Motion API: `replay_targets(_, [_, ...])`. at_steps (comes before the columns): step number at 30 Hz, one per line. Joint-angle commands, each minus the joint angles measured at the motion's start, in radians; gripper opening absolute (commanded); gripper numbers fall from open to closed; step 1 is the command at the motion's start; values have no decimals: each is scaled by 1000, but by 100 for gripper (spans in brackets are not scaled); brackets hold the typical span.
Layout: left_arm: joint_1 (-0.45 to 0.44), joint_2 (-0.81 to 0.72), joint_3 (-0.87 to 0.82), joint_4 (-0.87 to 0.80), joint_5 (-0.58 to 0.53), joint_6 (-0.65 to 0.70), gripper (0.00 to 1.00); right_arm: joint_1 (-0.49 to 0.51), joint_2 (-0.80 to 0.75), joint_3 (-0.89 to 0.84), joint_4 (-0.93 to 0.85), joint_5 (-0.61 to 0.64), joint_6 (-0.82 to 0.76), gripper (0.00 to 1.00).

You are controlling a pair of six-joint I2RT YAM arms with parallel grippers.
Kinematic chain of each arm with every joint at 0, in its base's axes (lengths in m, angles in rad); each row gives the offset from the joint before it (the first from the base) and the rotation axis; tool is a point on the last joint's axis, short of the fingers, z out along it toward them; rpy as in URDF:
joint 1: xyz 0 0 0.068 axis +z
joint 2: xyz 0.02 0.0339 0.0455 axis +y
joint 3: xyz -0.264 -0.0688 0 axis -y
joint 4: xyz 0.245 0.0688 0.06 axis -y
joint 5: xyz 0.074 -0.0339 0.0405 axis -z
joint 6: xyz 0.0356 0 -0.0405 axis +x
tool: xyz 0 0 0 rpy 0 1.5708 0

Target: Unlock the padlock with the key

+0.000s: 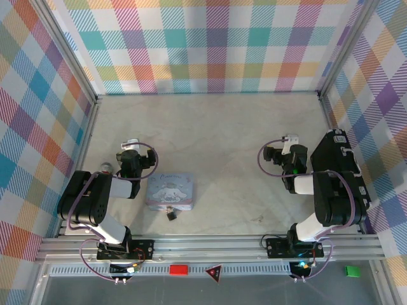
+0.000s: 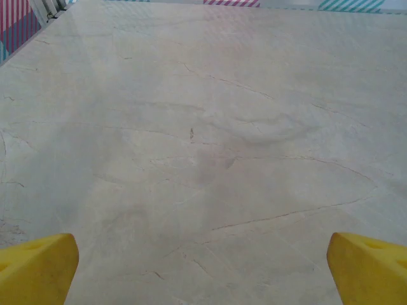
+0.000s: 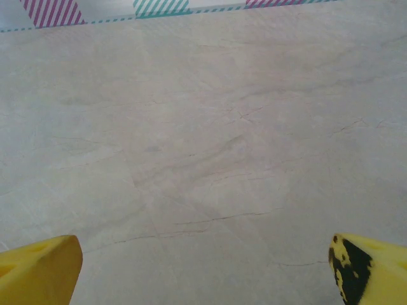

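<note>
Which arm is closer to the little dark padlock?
The left arm: the padlock lies at the tin's near edge just beside it, far from the right arm.

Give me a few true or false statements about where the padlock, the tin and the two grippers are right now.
1. The padlock lies on the table by the near edge of the tin. True.
2. The left gripper is shut on the padlock. False: its fingers are spread wide over bare table.
3. The right gripper is open. True.
4. The tin sits closer to the right arm. False: it sits next to the left arm.
</note>
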Motion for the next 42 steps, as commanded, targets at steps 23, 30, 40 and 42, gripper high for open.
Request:
replay_targets(23, [8, -2, 20, 8, 9, -5, 100, -5, -12, 17, 2, -31, -17, 99])
replay_targets(30, [8, -3, 19, 8, 9, -5, 100, -4, -13, 17, 2, -32, -17, 99])
replay_targets(40, [-12, -122, 28, -107, -23, 9, 100, 10, -74, 1, -18, -96, -64, 99])
replay_targets(42, [-28, -202, 8, -128, -51, 19, 100, 22, -147, 17, -117, -94, -72, 99])
